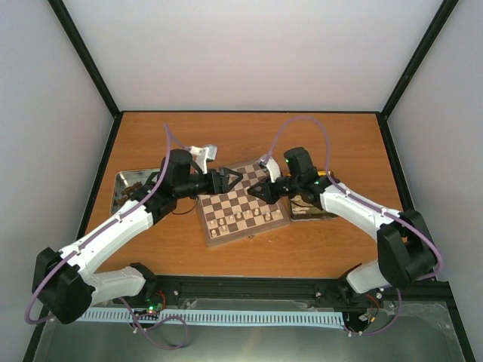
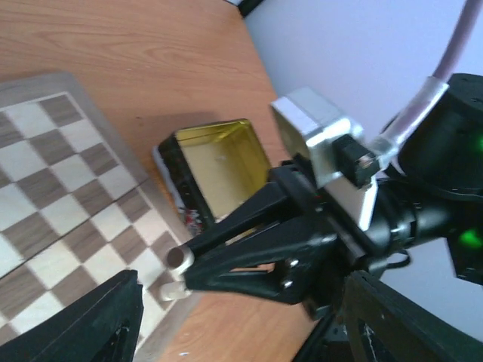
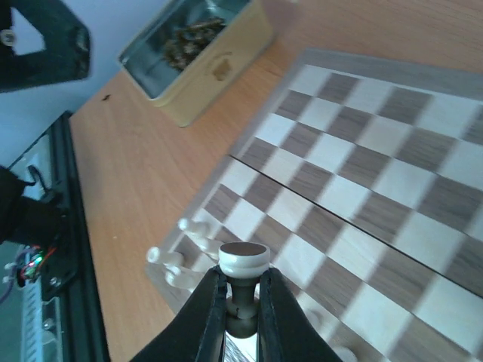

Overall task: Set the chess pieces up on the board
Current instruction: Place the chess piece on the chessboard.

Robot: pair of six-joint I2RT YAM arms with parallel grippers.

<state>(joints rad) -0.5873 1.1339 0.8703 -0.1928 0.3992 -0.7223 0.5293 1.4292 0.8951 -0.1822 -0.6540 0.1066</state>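
The board (image 1: 245,207) lies in the middle of the table with several cream-white chess pieces (image 1: 241,218) standing along its near rows. My right gripper (image 3: 243,277) is shut on one cream-white chess piece (image 3: 243,259), gripped at the stem, its flat round base toward the camera. It hangs above the board's corner (image 3: 226,204), near other white pieces (image 3: 185,243). In the left wrist view that held piece (image 2: 179,259) shows at the right gripper's tips over the board's edge. My left gripper (image 1: 234,179) stands open and empty over the board's far side, facing the right gripper (image 1: 256,188).
A silver tray (image 1: 124,188) with pale yellow sides holds dark brown pieces (image 3: 185,34) at the left. A gold tin (image 2: 219,162) with nothing visible inside sits right of the board, partly under the right arm. Bare wood lies beyond the board.
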